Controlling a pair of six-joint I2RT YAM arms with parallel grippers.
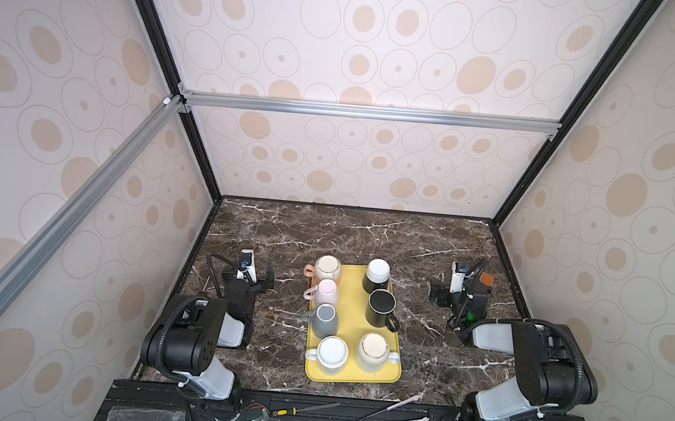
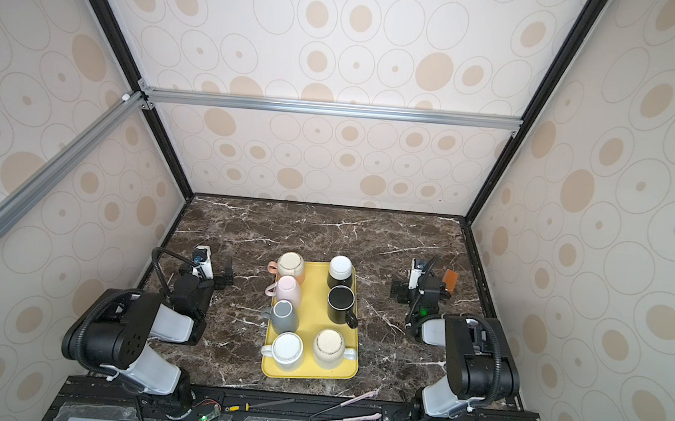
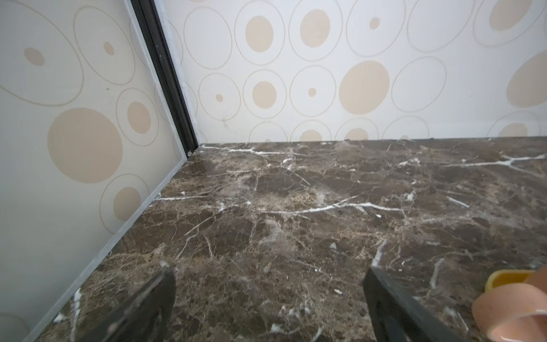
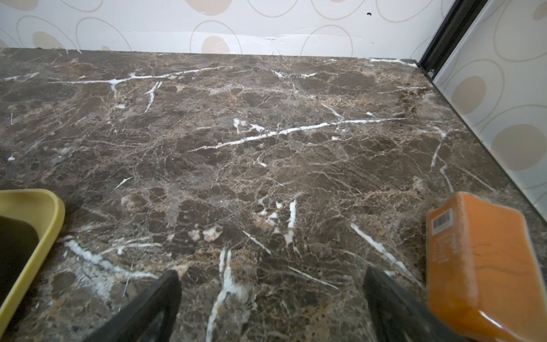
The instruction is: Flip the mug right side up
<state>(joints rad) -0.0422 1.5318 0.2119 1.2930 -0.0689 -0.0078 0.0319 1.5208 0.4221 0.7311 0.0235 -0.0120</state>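
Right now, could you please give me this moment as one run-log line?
left gripper: open, empty | right gripper: open, empty | mugs: all on yellow tray, none held

Bright, even, soft-shadowed light; wrist views blur close up (edges bend slightly).

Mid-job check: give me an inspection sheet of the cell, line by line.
Surface: dark marble tabletop.
Job's things: seven mugs on yellow tray; black mug upright, the rest look inverted.
Clutter: orange block beside right tool; screwdriver and tongs on front rail.
Tools: left tool and right tool open, empty.
Cables: black hoses on both arms, away from the mugs.
Surroundings: dotted wall panels, aluminium frame.
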